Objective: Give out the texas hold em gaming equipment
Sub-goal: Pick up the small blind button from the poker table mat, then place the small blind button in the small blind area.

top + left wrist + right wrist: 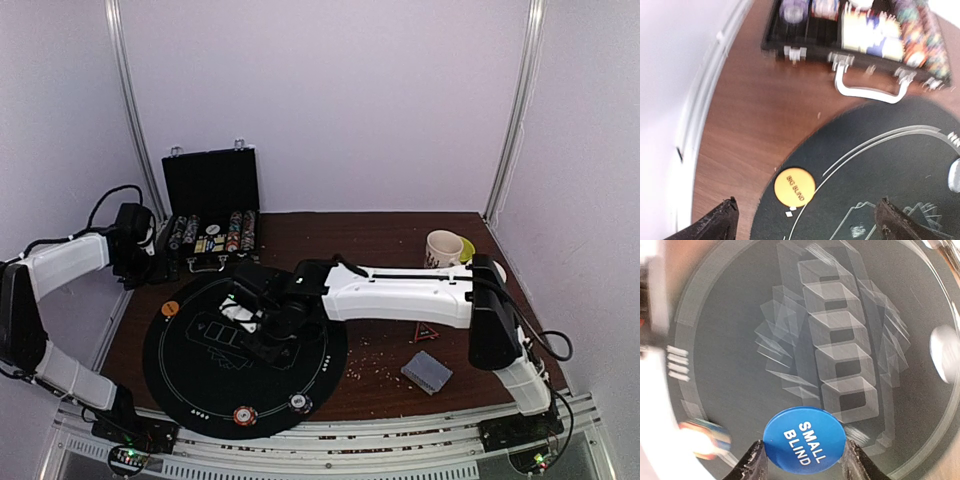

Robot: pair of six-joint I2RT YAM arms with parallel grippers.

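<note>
Midway through laying out the game, the right gripper [805,466] pinched a blue disc [804,439] marked SMALL BLIND by its edges, just above the black round mat [730,365]. The left gripper [805,220] hovered with its fingers spread wide and empty over an orange disc [794,187] marked BIG BLIND, which lay at the mat's left edge. A red-white chip [245,415] and a black-white chip [299,403] sat at the mat's near rim, while the grey deck of cards [427,372] lay on the wood well to the right. The step in hand appeared to be placing the blue disc. The next move likely called for lowering it flat onto the mat, then parting the fingers.
</note>
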